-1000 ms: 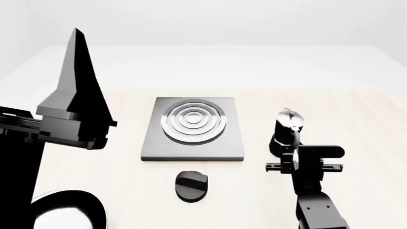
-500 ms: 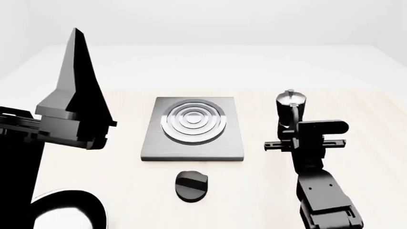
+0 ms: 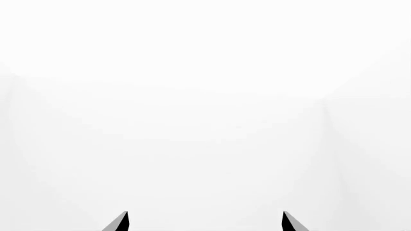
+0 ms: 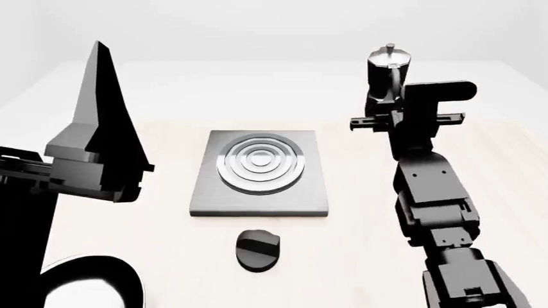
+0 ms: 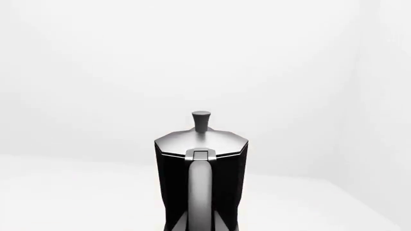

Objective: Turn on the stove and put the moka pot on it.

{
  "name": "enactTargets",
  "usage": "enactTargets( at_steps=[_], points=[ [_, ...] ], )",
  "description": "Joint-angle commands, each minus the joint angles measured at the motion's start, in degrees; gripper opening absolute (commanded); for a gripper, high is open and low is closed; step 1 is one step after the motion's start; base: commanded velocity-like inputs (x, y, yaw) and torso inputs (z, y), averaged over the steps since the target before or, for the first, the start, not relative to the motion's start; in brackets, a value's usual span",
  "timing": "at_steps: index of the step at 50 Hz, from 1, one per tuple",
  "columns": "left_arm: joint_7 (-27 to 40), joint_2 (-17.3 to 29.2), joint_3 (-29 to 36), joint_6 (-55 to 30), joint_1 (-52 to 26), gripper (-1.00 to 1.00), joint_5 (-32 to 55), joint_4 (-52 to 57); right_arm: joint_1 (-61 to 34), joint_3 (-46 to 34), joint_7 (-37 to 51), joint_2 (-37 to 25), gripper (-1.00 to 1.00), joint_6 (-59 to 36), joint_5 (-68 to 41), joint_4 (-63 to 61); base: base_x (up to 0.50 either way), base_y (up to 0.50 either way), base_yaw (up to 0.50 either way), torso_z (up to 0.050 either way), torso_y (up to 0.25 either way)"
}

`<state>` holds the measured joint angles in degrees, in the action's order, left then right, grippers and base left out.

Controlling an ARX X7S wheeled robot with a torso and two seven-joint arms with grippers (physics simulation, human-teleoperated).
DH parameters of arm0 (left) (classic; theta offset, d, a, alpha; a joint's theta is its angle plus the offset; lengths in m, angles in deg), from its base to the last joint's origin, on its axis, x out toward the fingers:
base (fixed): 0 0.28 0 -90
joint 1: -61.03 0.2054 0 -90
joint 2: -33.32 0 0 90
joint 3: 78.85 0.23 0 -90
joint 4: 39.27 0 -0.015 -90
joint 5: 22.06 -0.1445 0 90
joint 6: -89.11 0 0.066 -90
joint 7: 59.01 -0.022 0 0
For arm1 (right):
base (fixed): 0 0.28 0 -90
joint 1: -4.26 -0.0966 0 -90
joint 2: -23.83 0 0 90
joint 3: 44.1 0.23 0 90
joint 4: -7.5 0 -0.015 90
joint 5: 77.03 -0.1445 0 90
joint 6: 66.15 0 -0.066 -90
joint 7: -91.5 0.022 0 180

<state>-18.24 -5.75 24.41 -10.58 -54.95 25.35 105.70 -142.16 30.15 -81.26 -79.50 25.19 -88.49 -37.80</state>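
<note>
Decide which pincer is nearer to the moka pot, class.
Right. The right pincer holds the moka pot by its handle, lifted above the table. The left pincer points upward, far across the stove from it.

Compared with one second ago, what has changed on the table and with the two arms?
The right gripper has lifted the moka pot off the table and carried it high, upright, to the right of the stove and not yet over it. The stove, the black knob and the left gripper stayed where they were.
</note>
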Motion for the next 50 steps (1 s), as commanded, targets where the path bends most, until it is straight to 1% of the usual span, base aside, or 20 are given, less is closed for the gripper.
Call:
enactTargets(
  at_steps=[1, 3, 17, 18, 27, 43, 50],
  points=[
    [0.42, 0.34, 0.10, -0.25, -0.25, 1.00, 0.27, 0.15, -13.96, 1.34, -2.84, 4.48, -1.00, 14.88, 1.38, 26.78, 0.00, 0.00, 0.00, 0.000, 0.000],
    [0.68, 0.64, -0.10, -0.27, -0.11, 1.00, 0.46, 0.33, -15.59, 1.54, -2.72, 4.95, -1.00, 16.10, 1.58, 30.05, 0.00, 0.00, 0.00, 0.000, 0.000],
    [1.69, 1.23, -0.08, -0.95, -1.11, 1.00, 1.34, 0.80, -15.97, 5.50, -2.93, 6.28, -1.00, 14.21, 6.23, 30.27, 0.00, 0.00, 0.00, 0.000, 0.001],
    [1.58, 1.12, 0.05, -0.92, -1.12, 1.00, 1.10, 0.73, -15.97, 6.98, -3.05, 6.54, -1.00, 14.17, 5.56, 30.27, 0.00, 0.00, 0.00, 0.000, 0.010],
    [1.05, 1.06, -0.18, 0.32, 0.13, 1.00, 0.52, -0.11, -14.59, 8.93, -3.65, 7.62, -1.00, 14.46, 9.08, 30.28, 0.00, 0.00, 0.00, 0.000, 0.001],
    [0.75, 0.31, 1.06, 0.09, -0.32, 1.00, -0.07, -0.56, -12.87, 12.73, -8.80, 10.76, -1.00, 16.26, 9.94, 30.28, 0.00, 0.00, 0.00, 0.000, 0.001],
    [0.54, 0.24, 1.29, 0.56, 0.47, 1.00, -0.69, -0.78, -10.34, 13.57, -10.91, 11.87, -1.00, 18.03, 10.10, 30.28, 0.00, 0.00, 0.00, 0.000, 0.000]
  ],
)
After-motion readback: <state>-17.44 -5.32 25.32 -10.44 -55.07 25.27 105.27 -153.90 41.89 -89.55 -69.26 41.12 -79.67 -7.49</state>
